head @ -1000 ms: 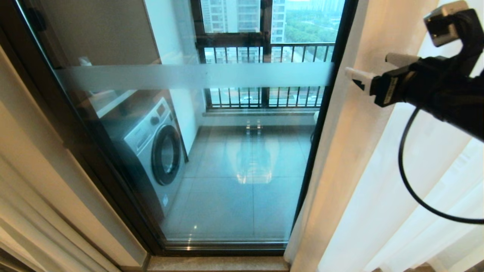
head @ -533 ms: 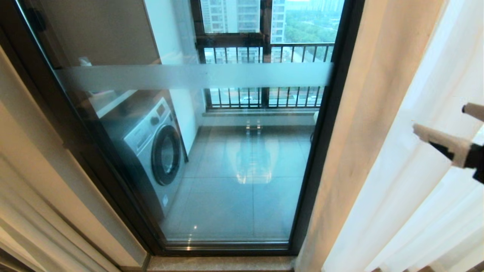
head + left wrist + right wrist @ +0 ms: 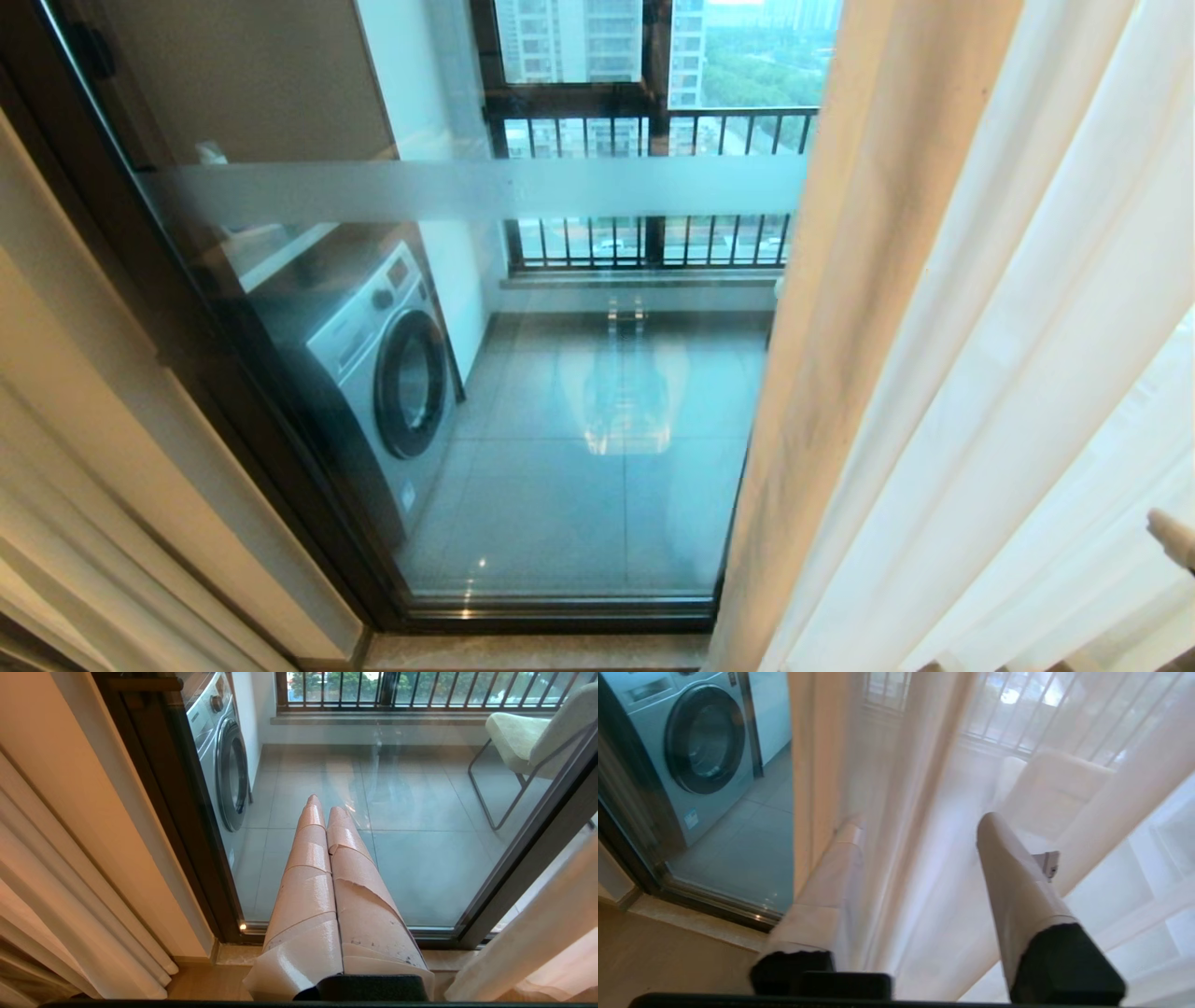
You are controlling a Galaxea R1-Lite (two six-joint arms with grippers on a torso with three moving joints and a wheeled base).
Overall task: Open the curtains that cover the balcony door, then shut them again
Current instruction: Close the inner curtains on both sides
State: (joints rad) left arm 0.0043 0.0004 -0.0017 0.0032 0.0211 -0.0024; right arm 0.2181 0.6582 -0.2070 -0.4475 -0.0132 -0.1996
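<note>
The sheer white curtains [image 3: 1008, 392] hang in soft pleats at three o'clock, bunched beside a beige drape [image 3: 822, 373]. The balcony door [image 3: 523, 373], glass with a frosted band, stands uncovered at centre. The right end effector [image 3: 920, 830] has taped fingers apart, straddling a fold of the sheer fabric. The left end effector [image 3: 324, 807] points at the glass, fingers pressed together.
</note>
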